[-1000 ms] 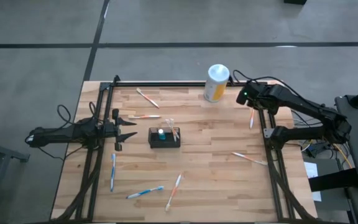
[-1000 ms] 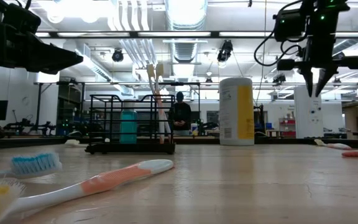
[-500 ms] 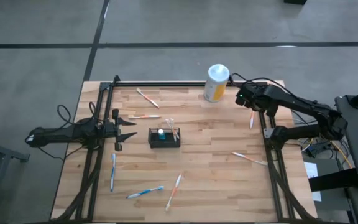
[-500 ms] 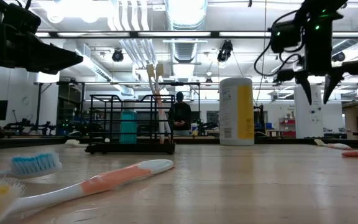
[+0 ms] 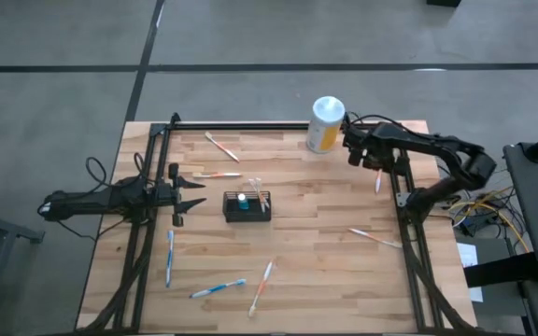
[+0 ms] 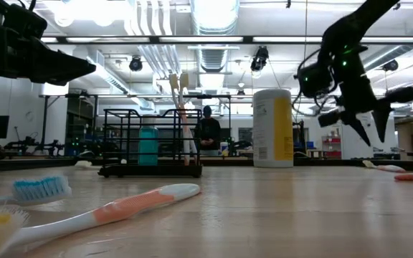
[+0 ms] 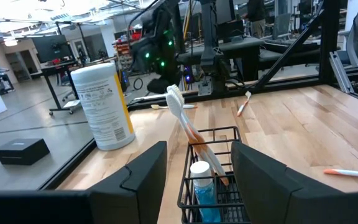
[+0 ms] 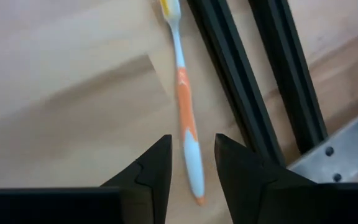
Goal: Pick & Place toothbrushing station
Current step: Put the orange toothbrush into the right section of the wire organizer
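Note:
The toothbrushing station, a small black wire basket, stands near the table's middle. Two toothbrushes and a white-capped teal bottle stand upright in it. An orange-and-white toothbrush lies flat on the wood beside the right frame rail. My right gripper hangs open above it, pointing steeply down. In the right wrist view its fingers stand either side of the handle's end. It is clear of the table in the low view. My left gripper waits open and level, left of the basket.
A white-topped yellow canister stands at the far edge, just left of my right gripper. Loose toothbrushes lie at the far left, left, near edge and right. Black frame rails run along the sides.
My right gripper has come down toward the orange-and-white toothbrush and shifted toward the canister, tipping as it went. Its fingers, close together a second ago, have spread open. The toothbrush and basket have stayed put.

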`<act>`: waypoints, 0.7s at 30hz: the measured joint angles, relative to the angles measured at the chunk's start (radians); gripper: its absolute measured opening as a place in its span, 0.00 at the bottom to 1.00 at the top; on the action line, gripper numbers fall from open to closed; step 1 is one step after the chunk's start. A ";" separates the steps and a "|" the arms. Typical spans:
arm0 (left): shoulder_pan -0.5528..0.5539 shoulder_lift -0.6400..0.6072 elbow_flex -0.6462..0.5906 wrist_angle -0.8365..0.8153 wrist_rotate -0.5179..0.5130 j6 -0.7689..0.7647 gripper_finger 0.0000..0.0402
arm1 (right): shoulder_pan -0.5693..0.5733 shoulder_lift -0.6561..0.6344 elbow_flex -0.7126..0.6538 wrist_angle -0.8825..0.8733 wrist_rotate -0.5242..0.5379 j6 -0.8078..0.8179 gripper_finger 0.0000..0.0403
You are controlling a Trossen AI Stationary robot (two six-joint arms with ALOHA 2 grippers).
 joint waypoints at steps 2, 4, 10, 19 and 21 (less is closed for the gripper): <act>0.000 0.000 0.000 0.000 0.000 0.000 0.47 | -0.010 0.032 0.000 -0.005 -0.022 -0.021 0.30; 0.000 0.000 0.000 0.000 0.000 0.000 0.47 | -0.011 0.056 -0.001 -0.005 -0.024 -0.040 0.30; 0.000 0.000 0.000 0.000 0.000 0.000 0.47 | -0.001 0.097 -0.011 -0.009 -0.029 -0.043 0.30; 0.000 0.000 0.000 0.000 0.000 0.000 0.47 | -0.001 0.097 -0.091 0.001 -0.098 -0.034 0.28; 0.000 0.000 0.000 0.000 0.000 0.000 0.46 | -0.001 0.097 -0.102 0.012 -0.117 -0.033 0.28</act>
